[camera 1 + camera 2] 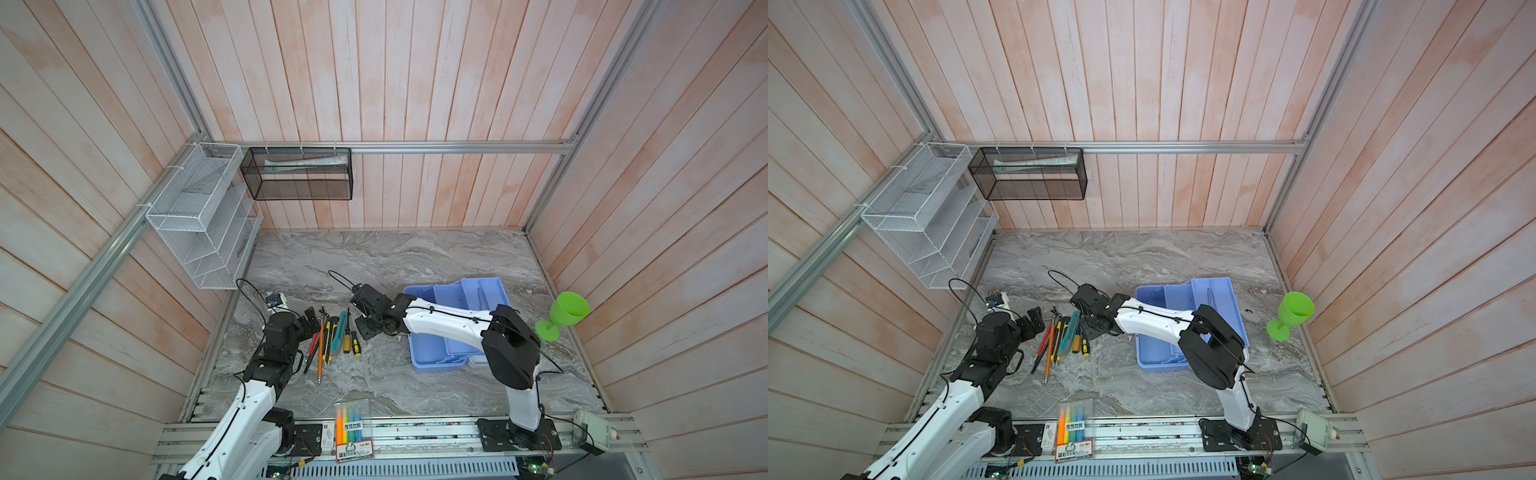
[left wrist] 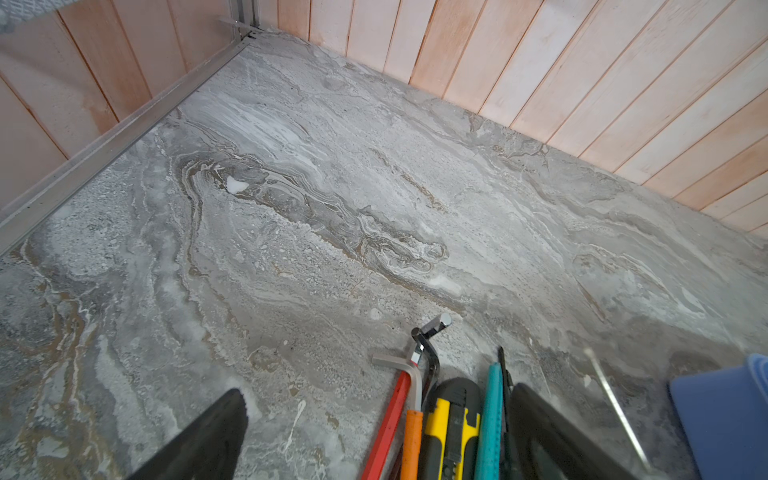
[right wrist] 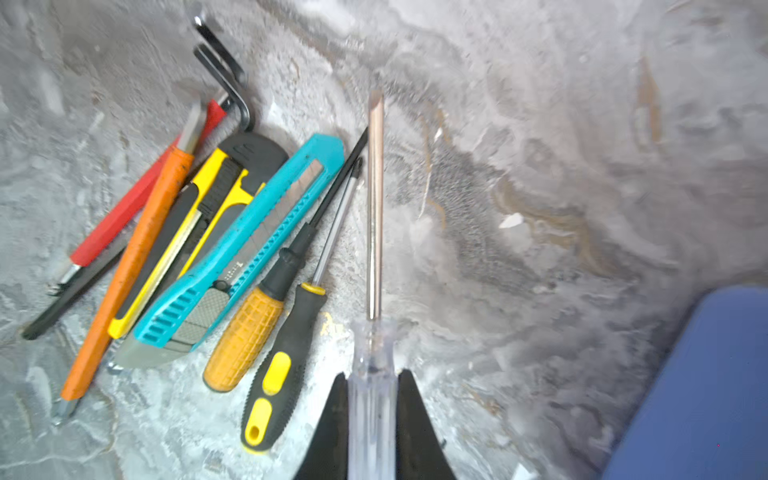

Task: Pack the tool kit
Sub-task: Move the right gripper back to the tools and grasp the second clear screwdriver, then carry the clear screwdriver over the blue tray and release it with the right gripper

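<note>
- Over toward the left edge of the marble table (image 1: pixel 374 257), right at the right flank of the loose tool pile (image 1: pixel 332 336), the right gripper (image 3: pixel 372 378) has its jaws narrow and pinched on the see-through handle of the clear screwdriver (image 3: pixel 375 249). In the right wrist view the fingers hug both sides of it.
- Key bit for the next move imo: the driver's long axis runs straight out ahead of the fingers, tip pointing away from the wrist. The blue case base (image 1: pixel 428 353) sits the other way, nearer the table's right edge, partly under that same arm. So the right arm is clearly the nearer one, and it looks like a pull-back-and-swing job.
- The blue tray (image 1: pixel 482 291) sits skewed on the far end of the base. Pretty sure the driver needs turning to line up with one of its long slots.
- The left gripper (image 2: pixel 376 392) is spread wide with nothing in it, at the pile's left flank.
- Looks-wise: clear plastic handle, plain steel shaft, flat tip. It's off the table.
- Left to pack: teal knife (image 3: pixel 249 249), yellow knife (image 3: pixel 208 199), plus other bits.
</note>
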{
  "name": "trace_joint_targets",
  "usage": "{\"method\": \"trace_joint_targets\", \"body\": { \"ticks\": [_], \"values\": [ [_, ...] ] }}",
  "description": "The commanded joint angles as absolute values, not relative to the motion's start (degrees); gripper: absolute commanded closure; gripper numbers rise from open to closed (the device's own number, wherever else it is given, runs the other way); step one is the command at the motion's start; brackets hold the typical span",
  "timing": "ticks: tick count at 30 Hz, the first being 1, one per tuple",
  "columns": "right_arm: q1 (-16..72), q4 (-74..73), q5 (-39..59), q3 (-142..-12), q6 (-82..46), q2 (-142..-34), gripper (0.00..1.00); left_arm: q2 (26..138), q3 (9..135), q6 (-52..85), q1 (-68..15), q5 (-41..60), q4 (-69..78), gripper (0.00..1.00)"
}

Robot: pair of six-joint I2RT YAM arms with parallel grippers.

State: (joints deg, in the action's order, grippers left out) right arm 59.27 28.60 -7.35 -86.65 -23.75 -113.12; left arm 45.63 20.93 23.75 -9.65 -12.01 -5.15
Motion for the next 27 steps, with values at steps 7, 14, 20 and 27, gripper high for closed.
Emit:
{"method": "trace_joint_targets", "body": {
  "ticks": [7, 14, 20, 27],
  "values": [
    [49.46, 34.27, -10.89, -78.67, -23.59, -96.37, 1.0, 45.27, 20.68, 23.73, -9.3, -11.34, -4.99, 0.0],
    [41.08, 40.16, -17.82, -71.86, -23.25, -83.2, 1.0, 45.34, 20.72, 23.74, -9.23, -11.36, -5.01, 0.0],
    [33.79, 41.53, -18.96, -67.09, -22.82, -73.95, 1.0, 45.44, 20.79, 23.82, -9.22, -11.25, -5.02, 0.0],
    [28.78, 42.72, -19.59, -62.92, -22.72, -69.96, 1.0, 45.26, 20.67, 23.92, -9.22, -11.35, -5.09, 0.0]
  ]
}}
